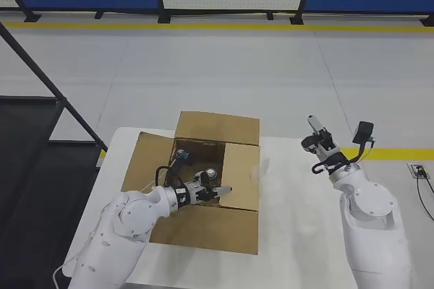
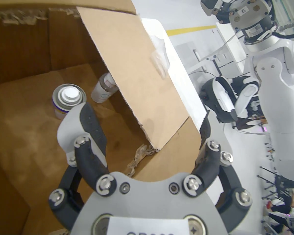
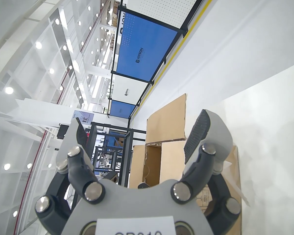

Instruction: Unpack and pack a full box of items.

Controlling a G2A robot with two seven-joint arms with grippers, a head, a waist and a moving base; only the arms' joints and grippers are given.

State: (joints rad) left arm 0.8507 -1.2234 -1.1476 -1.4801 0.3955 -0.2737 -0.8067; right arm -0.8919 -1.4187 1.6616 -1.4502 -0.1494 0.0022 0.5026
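Now your left gripper (image 2: 140, 116) spreads wide astride the box flap (image 2: 137, 74), near a can (image 2: 68, 97); your right gripper (image 3: 139, 119) gapes wide, well apart.

a big industrial hall: pale painted floor (image 1: 239, 65) with yellow lines (image 1: 202, 27) beyond the bench (image 1: 296, 209), blue and perforated partition panels (image 3: 147, 47) farther off, ceiling lights (image 3: 38, 45) high above.
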